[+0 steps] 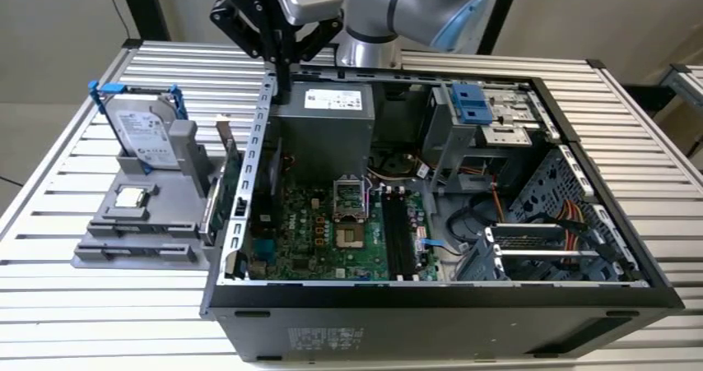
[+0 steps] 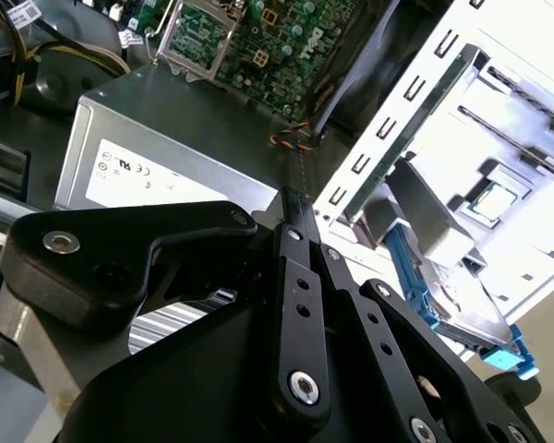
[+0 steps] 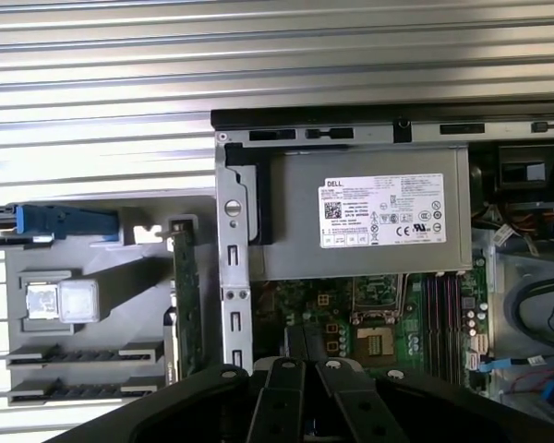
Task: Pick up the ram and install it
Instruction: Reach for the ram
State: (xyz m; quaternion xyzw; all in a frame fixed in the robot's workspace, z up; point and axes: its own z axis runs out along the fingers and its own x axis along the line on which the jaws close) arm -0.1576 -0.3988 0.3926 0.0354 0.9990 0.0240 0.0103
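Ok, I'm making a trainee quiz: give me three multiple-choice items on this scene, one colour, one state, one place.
1. The hard drive has a frame that is: A red; B blue; C yellow.
2. The case is: A open; B closed; C upside down.
3. The gripper is: A over the hard drive; B deep inside the case; C above the case edge by the power supply.
Answers: 1 B, blue rails wrap the drive; 2 A, the motherboard shows; 3 C, it hangs at the edge next to the power supply.
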